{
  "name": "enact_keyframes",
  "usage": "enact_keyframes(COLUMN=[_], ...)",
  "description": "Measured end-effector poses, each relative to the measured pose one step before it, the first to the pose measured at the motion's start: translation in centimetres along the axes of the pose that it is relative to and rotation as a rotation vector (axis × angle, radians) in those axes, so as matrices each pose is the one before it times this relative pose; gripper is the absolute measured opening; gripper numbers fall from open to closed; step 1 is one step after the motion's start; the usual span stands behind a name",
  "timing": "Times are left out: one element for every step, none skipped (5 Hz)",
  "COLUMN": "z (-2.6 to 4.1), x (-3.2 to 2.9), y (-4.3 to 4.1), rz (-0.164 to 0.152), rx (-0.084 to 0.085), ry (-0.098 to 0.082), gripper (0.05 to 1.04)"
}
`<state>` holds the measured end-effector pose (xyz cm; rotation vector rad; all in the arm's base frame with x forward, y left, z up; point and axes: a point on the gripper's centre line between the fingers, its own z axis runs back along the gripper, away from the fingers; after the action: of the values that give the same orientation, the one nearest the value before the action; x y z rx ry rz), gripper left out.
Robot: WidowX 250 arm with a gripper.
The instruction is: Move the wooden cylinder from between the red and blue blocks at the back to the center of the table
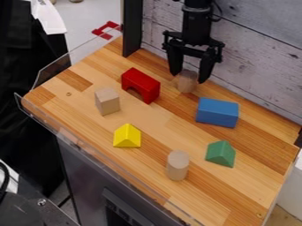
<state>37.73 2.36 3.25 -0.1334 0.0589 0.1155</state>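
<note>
In the camera view, the red arch block (140,84) serves as the landmark. The gripper (189,78) hangs to the right of it and slightly higher in the view, near the board wall (251,48). Its two fingers are apart, pointing down, with a pale wooden cylinder (187,82) showing between their tips. That cylinder stands to the right of the arch, its long axis upright, so the spread of the fingers runs across that axis. The cylinder shows closer to the finger on the arch's side, with a slim gap toward the other; whether either finger touches it, I cannot tell.

The blue block (217,112) lies farther right of the arch and lower in the view, past the cylinder. A pale wooden block (107,101) stands just left of the arch, and a yellow wedge (127,137) sits below it. Well to the arch's lower right are a green wedge (220,154) and a second upright wooden cylinder (177,166), all on the wooden tabletop (247,176).
</note>
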Motion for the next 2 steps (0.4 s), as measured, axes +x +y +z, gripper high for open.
enact_keyframes(z=[-2.185,-0.132], x=[-0.374,0.502], y=[1.443,0.237], rz=[0.0649,0.0144], rx=[-0.0092,-0.0012], ry=[0.0221,-0.0177], gripper=[0.975,0.969])
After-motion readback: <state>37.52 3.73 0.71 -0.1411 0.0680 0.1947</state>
